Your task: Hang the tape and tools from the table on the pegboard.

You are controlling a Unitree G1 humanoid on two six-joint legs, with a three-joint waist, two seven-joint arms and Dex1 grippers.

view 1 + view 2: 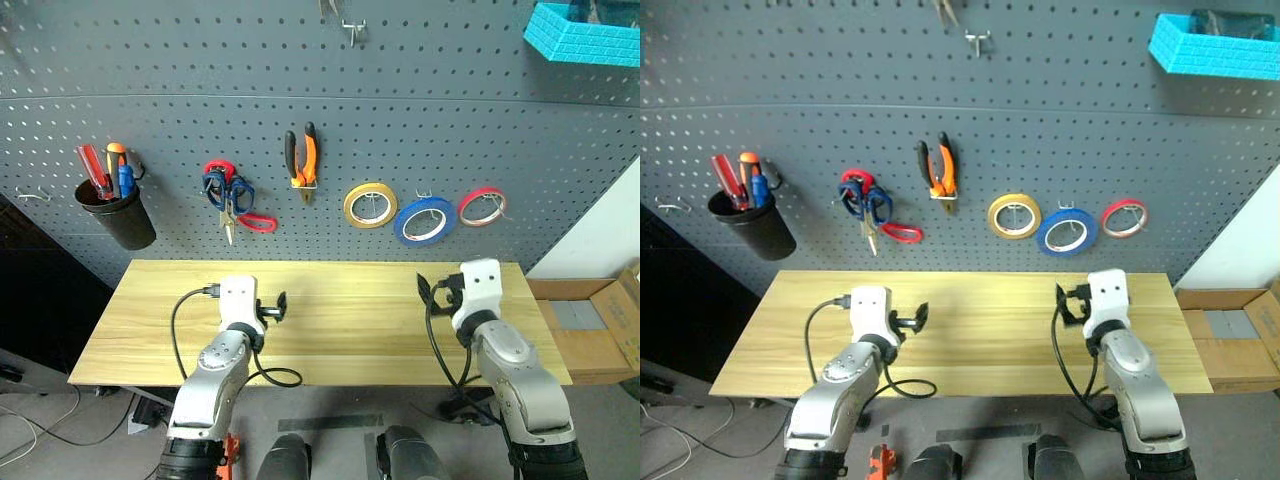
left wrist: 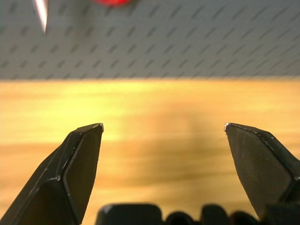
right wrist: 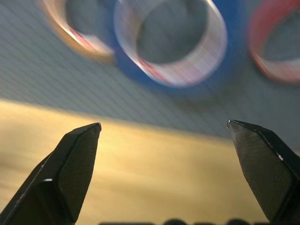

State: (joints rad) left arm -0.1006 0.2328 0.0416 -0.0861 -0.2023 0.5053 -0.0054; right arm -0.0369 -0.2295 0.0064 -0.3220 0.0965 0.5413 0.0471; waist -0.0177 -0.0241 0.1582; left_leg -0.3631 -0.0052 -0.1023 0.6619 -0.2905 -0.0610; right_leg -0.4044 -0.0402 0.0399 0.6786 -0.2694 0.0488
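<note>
The blue tape (image 1: 425, 221) hangs on the dark grey pegboard (image 1: 180, 120) between a yellow roll (image 1: 370, 205) and a red roll (image 1: 482, 206). The orange-and-black pliers (image 1: 303, 160) hang left of them. Further left, the blue-handled scissors (image 1: 228, 195) hang together with a red-handled pair. The red-handled screwdriver (image 1: 93, 170) stands in a black cup (image 1: 118, 218). My left gripper (image 1: 278, 306) is open and empty above the wooden table (image 1: 350, 325). My right gripper (image 1: 428, 291) is open and empty too, and points at the blue tape (image 3: 173, 42).
A teal basket (image 1: 582, 35) hangs at the pegboard's top right. A cardboard box (image 1: 590, 325) sits beside the table's right end. A bare metal hook (image 1: 352, 30) sticks out high on the board. Cables lie on the floor at the left.
</note>
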